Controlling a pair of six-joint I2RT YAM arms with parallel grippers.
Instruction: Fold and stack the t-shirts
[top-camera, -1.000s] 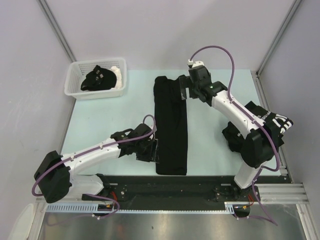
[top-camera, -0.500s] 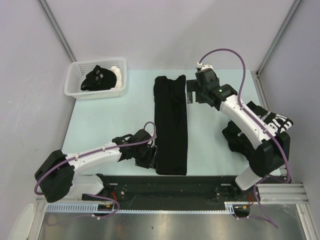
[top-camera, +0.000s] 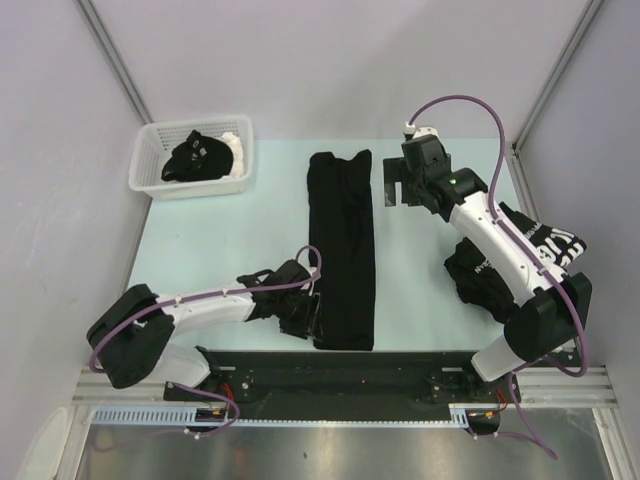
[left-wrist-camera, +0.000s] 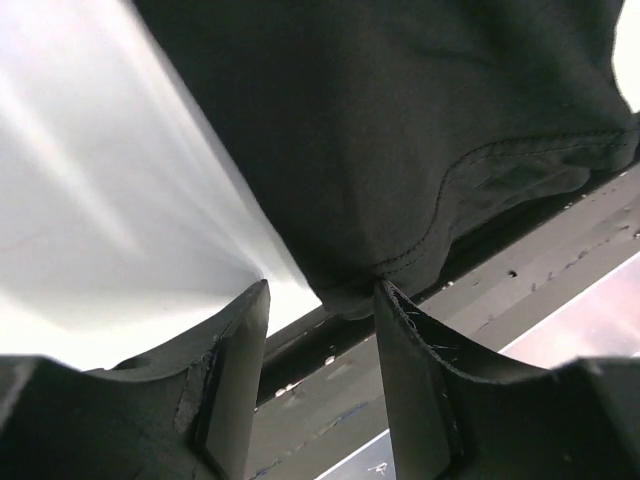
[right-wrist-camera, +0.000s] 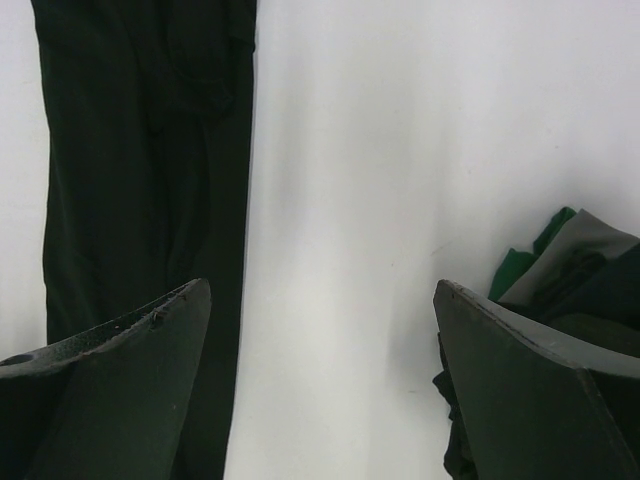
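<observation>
Folding step: an end-to-end fold seems due, judging from how the cloth lies.
Basket: a white basket (top-camera: 190, 187) with dark cloth (top-camera: 198, 157) in it is set at far left.
Left gripper (left-wrist-camera: 320, 290): fingers are parted narrowly and nothing is clamped; the near hem corner sits between them, so all layers should be pinched before lifting.
T-shirt (top-camera: 341, 250): laid as a narrow strip mid-table.
Right gripper (top-camera: 392, 185): spread wide, empty, beside the strip's far end.
Pile: crumpled shirts (top-camera: 478, 280) are heaped at right.
</observation>
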